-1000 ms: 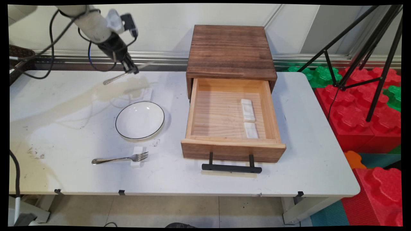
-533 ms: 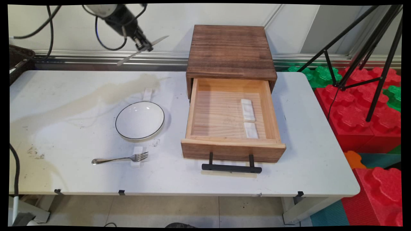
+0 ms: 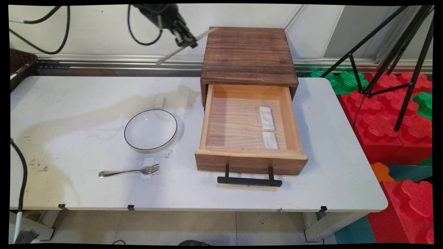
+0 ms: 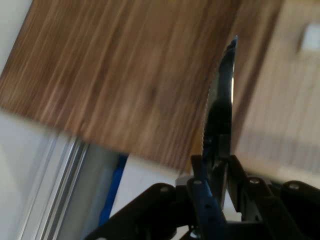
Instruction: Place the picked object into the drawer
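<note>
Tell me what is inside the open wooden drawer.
Inside the drawer two small white rests lie end to end along its right side; the remaining floor looks bare. The part under the cabinet top is hidden.

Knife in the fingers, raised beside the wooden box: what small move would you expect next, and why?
Probably a short carry toward the open drawer, then lower. The gripper is shut on the knife high beside the wooden box, not yet over the drawer. Two white rests lie along the drawer's right side; its left floor is bare. The fork and plate lie apart on the table.
</note>
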